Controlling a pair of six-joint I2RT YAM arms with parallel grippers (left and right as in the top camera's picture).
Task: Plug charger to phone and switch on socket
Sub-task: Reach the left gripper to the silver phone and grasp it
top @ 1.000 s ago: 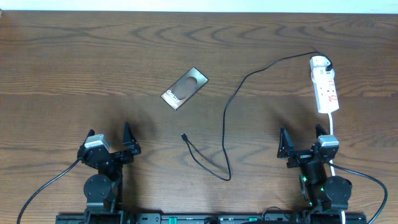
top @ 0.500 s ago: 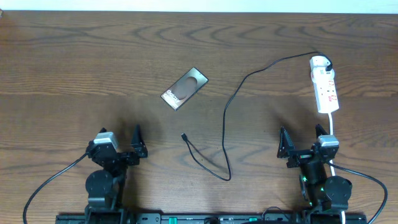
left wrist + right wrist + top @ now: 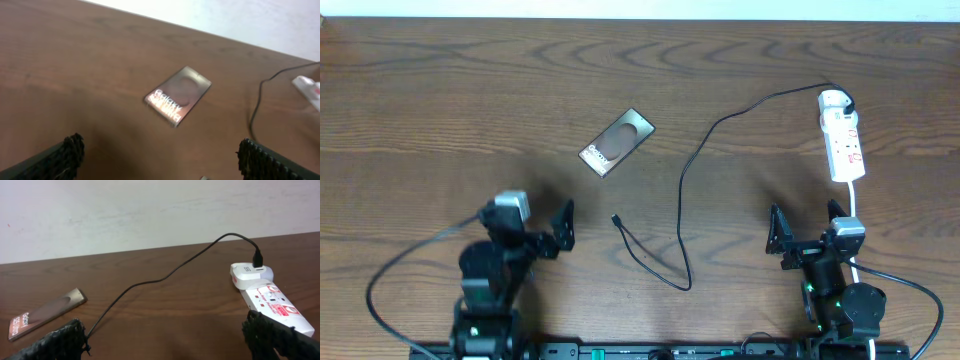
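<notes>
The grey-brown phone [image 3: 617, 142] lies flat at the table's middle, also in the left wrist view [image 3: 178, 93] and right wrist view [image 3: 45, 312]. The black charger cable [image 3: 685, 190] runs from the white socket [image 3: 842, 135] down in a loop, and its connector [image 3: 615, 218] lies loose below the phone. My left gripper [image 3: 532, 230] is open and empty, just left of the connector [image 3: 204, 178]. My right gripper [image 3: 807, 235] is open and empty below the socket [image 3: 270, 292]. The cable also shows in the right wrist view [image 3: 165, 277].
The socket's white lead [image 3: 855, 205] runs down past my right arm. A pale wall edges the table's far side [image 3: 640, 10]. The table is bare dark wood [image 3: 440, 120].
My left arm has moved right and turned toward the phone. The right arm, phone, cable and socket have not moved.
</notes>
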